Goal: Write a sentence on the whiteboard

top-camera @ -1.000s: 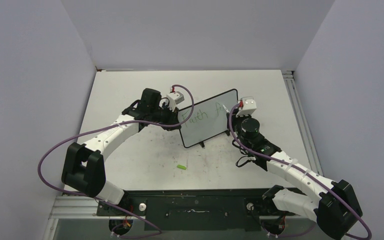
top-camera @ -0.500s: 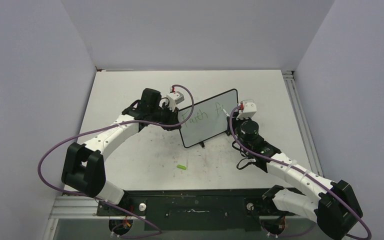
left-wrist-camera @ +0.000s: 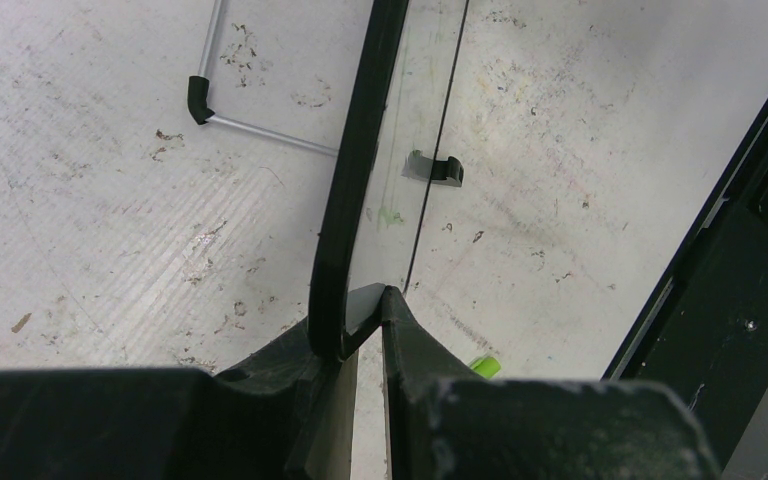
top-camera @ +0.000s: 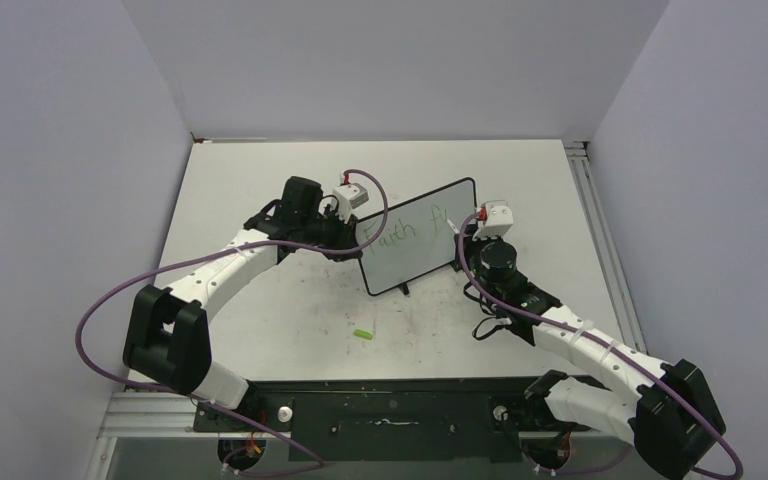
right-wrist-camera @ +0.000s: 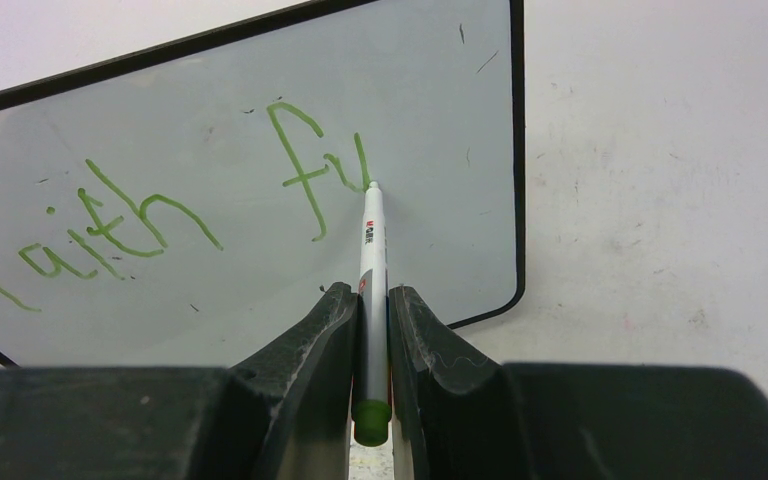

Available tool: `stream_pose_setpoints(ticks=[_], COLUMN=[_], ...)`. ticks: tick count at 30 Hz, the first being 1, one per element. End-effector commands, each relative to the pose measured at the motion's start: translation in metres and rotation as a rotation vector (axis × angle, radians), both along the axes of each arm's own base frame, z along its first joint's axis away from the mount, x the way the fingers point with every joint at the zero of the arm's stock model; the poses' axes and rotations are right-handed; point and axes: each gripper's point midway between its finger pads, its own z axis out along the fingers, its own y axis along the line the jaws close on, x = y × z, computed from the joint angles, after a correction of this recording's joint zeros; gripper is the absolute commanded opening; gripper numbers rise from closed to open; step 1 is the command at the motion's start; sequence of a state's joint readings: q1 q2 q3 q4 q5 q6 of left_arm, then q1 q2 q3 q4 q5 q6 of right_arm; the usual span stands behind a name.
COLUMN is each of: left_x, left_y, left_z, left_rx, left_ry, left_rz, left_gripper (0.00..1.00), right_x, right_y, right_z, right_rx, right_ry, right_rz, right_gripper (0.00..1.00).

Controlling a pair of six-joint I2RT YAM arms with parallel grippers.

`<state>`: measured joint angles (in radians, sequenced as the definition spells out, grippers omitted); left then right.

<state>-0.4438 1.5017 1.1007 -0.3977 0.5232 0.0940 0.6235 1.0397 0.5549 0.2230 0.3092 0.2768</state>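
Observation:
The whiteboard (top-camera: 415, 245) stands tilted mid-table on its small black feet; it also shows in the right wrist view (right-wrist-camera: 210, 250) and edge-on in the left wrist view (left-wrist-camera: 355, 190). Green writing on it (right-wrist-camera: 160, 215) reads "Faith fu". My left gripper (left-wrist-camera: 360, 300) is shut on the board's black-framed edge at its left side (top-camera: 352, 235). My right gripper (right-wrist-camera: 370, 300) is shut on a white marker (right-wrist-camera: 371, 260) with a green end. The marker's tip touches the board at the end of the "u". In the top view the right gripper (top-camera: 465, 228) is at the board's right part.
A green marker cap (top-camera: 363, 333) lies on the table in front of the board; it also shows in the left wrist view (left-wrist-camera: 482, 367). The board's wire stand leg (left-wrist-camera: 260, 130) rests on the scuffed tabletop behind it. A black rail (left-wrist-camera: 730, 260) runs along the near table edge.
My right gripper has moved slightly down and right with the marker, and the "u" stroke after the "f" has been added. The left arm has not moved.

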Motion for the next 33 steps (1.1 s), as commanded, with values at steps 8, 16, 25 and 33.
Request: stream_pose_setpoints(ticks=[8,16,25,33], left_x=[0.012,0.011,0.012,0.012], left_y=[0.009,0.01,0.01,0.01], left_z=[0.008,0.008,0.008,0.008], left_rx=[0.061,0.062,0.063,0.064], left_ry=[-0.089,-0.088,-0.089,-0.089], left_rz=[0.008,0.008,0.01,0.011], left_gripper=[0.0,0.0,0.0,0.0], right_x=[0.006,0.007,-0.002,0.002], right_y=[-0.004,-0.006,-0.005,-0.007], right_z=[0.003,0.003,0.03,0.039], right_rx=[-0.01,-0.014,0.034,0.041], right_ry=[-0.026,-0.028,-0.078,-0.096], right_rz=[-0.041,-0.056,-0.023,-0.022], right_gripper=[0.05,0.05,0.05,0.05])
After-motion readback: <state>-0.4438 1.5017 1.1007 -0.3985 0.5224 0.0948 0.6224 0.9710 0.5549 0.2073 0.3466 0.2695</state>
